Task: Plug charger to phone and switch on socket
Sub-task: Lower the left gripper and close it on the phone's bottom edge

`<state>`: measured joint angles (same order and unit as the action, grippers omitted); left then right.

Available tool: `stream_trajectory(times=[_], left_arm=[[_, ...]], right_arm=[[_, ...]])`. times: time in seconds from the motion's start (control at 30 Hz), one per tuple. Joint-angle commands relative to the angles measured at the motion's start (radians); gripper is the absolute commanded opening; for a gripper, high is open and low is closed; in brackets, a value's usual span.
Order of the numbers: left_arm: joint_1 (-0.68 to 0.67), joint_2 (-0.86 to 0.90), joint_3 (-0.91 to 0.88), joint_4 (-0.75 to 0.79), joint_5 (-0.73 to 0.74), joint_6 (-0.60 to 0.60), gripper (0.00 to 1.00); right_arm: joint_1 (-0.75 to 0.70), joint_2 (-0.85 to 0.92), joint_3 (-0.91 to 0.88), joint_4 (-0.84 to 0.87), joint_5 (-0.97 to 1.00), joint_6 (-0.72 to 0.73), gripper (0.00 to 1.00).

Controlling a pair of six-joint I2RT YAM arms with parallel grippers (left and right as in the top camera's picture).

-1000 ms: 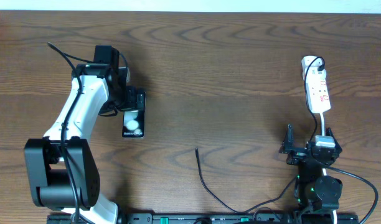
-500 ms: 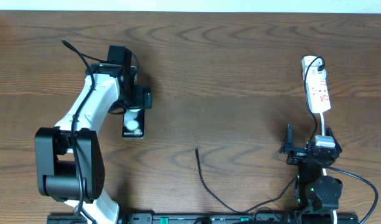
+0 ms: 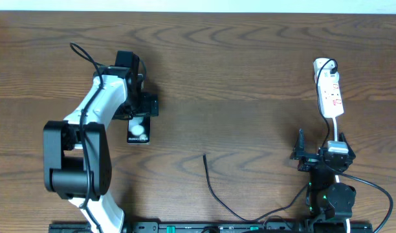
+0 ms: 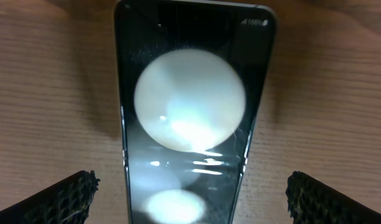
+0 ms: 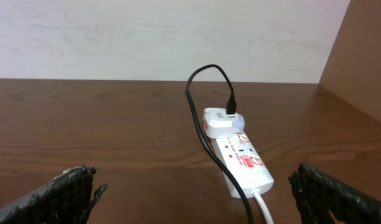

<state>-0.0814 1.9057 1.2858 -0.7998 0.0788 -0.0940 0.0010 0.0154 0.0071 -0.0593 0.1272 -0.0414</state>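
Both grippers open, phone unplugged, power strip off to one side.

Overhead: at 10 o'clock on the wooden table [image 3: 250,58], left gripper [image 3: 140,111] over the 12 o'clock end of the black phone [image 3: 138,131], jaws wide apart; just past centre toward 6 o'clock, free tip of the charger cable [image 3: 206,167], bare on the wood and well apart from the phone; at 2 o'clock, white power strip [image 3: 330,96]; at 4 o'clock, right gripper [image 3: 322,145], jaws spread, nothing between them. Left wrist: phone flat and lengthwise between the two fingertips [image 4: 66,196], a gap to each side, bright round reflections on the glass. Right wrist: fingertips [image 5: 72,186] far apart at 7 and 5 o'clock; power strip ahead at 4 o'clock, white adapter [image 5: 218,121] plugged into its far end, black lead looped above it, white cord [image 5: 263,210] from its near end.
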Motion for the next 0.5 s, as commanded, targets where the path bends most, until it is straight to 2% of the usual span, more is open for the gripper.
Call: stream_trajectory(times=[0.0, 0.47], left_arm=[[-0.002, 0.028, -0.007, 0.006, -0.012, -0.009, 0.99], [-0.002, 0.051, -0.012, 0.023, -0.012, -0.009, 0.99]], right_arm=[[-0.007, -0.004, -0.002, -0.003, 0.001, -0.012, 0.99], [-0.007, -0.004, -0.002, -0.003, 0.001, -0.012, 0.99]])
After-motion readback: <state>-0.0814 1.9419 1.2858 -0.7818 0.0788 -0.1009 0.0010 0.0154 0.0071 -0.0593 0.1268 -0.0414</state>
